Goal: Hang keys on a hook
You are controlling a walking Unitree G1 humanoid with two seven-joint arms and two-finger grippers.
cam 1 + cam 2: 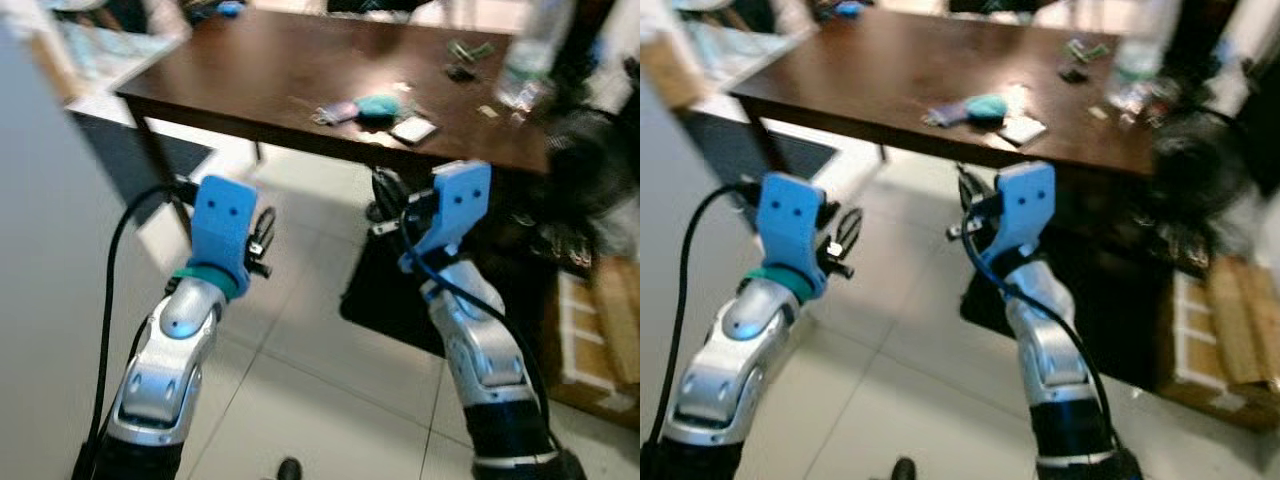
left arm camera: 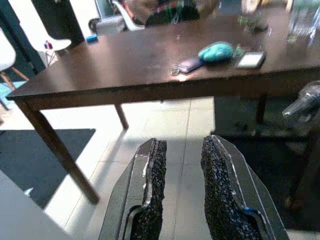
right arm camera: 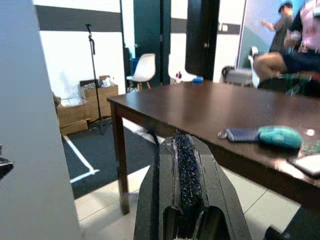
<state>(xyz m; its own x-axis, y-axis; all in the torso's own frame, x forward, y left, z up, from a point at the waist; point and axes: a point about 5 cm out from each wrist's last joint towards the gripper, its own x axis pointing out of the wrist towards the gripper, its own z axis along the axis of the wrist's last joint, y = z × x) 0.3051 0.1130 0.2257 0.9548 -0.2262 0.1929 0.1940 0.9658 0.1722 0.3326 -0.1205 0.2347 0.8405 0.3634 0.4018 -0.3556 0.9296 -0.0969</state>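
Both arms are up in front of the robot, in the lower half of the frame, over a pale tiled floor (image 1: 300,400). The left tool (image 2: 182,165) is released: in its wrist view the two black pads stand apart with floor showing through the gap, and nothing sits between them. The right tool (image 3: 186,187) is clenched, its fingers pressed together into one dark ridge, empty as far as the wrist view shows. Across the upper part of the frame runs a dark brown desk (image 1: 260,70), well apart from both tools. The keys (image 2: 186,65), a bunch with a dark blue fob, lie on the desk near its front edge, right of centre in the head view, touching or just beside a teal pouch (image 2: 216,51). Just past the pouch lies a small white-edged card or phone (image 2: 250,59), flat on the wood. Farther back on the desk, toward the upper right, is a clear plastic bottle (image 1: 527,60), badly blurred. A dark mat (image 1: 420,290) lies on the floor under the desk on the right, and a cardboard box (image 1: 605,330) stands at the right edge. In the right wrist view a white chair (image 3: 144,70) stands at the back of the room and people (image 3: 287,40) are in the upper right corner.
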